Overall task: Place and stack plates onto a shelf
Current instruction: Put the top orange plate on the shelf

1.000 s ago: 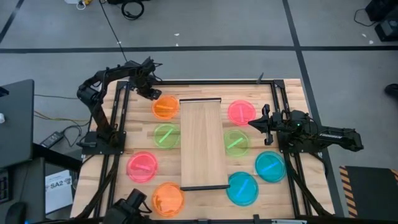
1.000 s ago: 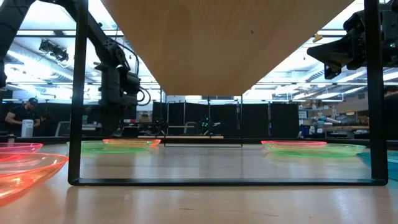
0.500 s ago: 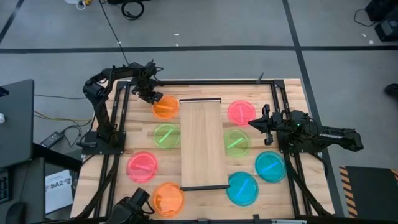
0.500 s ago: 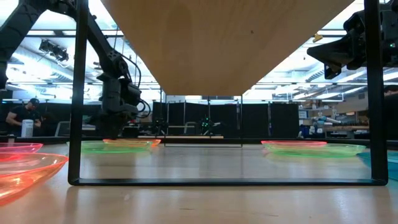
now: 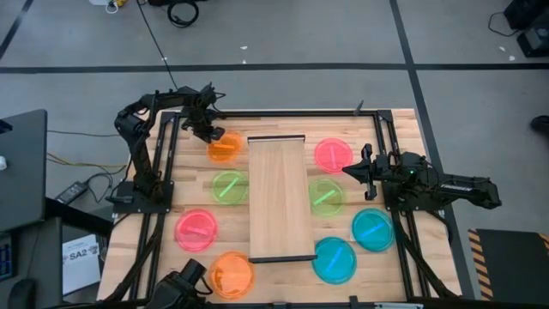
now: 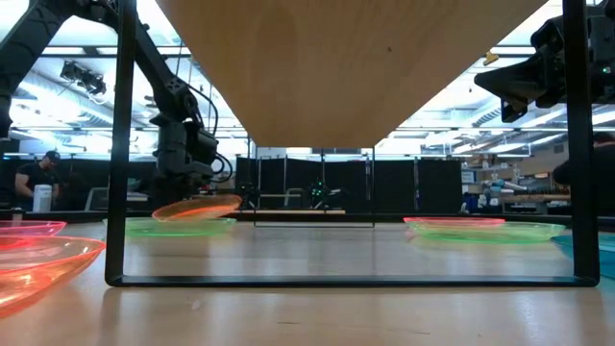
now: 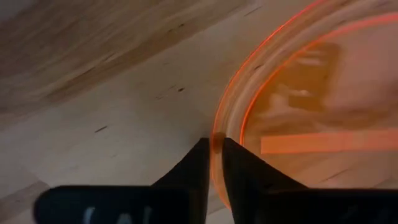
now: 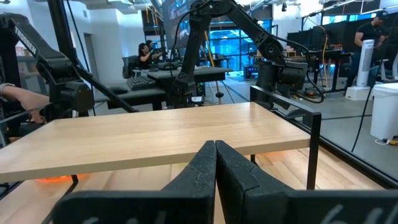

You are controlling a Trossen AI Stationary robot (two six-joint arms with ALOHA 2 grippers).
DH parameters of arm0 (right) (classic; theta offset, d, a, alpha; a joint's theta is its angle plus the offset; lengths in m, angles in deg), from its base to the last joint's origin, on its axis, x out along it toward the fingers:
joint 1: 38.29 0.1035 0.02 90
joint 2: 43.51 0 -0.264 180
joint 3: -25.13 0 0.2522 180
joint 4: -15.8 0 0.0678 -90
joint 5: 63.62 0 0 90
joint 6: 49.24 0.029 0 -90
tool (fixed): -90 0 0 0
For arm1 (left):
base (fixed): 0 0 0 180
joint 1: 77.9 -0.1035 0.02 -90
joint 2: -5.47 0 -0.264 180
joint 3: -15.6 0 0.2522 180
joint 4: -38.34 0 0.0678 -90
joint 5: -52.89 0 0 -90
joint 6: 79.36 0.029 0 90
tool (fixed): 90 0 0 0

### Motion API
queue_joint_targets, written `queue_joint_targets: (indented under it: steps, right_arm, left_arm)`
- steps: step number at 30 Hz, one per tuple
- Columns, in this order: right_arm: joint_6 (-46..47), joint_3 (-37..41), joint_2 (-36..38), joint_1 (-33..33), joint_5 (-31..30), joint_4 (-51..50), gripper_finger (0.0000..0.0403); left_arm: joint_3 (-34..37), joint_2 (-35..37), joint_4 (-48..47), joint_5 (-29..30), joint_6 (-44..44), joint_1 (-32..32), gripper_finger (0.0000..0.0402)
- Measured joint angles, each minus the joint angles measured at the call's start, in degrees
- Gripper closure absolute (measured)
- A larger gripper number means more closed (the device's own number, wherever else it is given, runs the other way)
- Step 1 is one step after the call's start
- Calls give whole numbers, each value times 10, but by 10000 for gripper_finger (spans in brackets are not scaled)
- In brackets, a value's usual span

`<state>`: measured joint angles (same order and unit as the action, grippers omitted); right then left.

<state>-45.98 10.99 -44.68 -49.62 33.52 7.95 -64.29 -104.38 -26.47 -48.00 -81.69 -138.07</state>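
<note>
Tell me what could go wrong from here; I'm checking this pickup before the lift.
The left gripper pinches only the thin rim of the orange plate, which already hangs tilted in the low view, so it may slip out. The shelf edge lies right beside it; swinging across could clip the plate.

Plank surface [image 5: 189, 193] under the left gripper [image 5: 212, 137], grey floor [image 5: 292, 34] beyond it, black cable [image 5: 182, 12] farther off, person [image 6: 34, 180] behind, monitor [image 5: 21, 167] aside
</note>
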Motion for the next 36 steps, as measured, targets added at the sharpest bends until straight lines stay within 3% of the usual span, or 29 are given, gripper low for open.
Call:
queue_joint_targets:
  steps: [5, 16, 36]
  right_arm:
    - [0, 0, 0, 0, 0, 0, 389]
    - [0, 0, 0, 0, 0, 0, 389]
    - [0, 0, 0, 0, 0, 0, 389]
  left_arm:
    - [0, 0, 0, -6, 0, 0, 394]
    - [0, 14, -13, 2, 1, -1, 398]
    - [0, 208, -49, 8, 1, -47, 401]
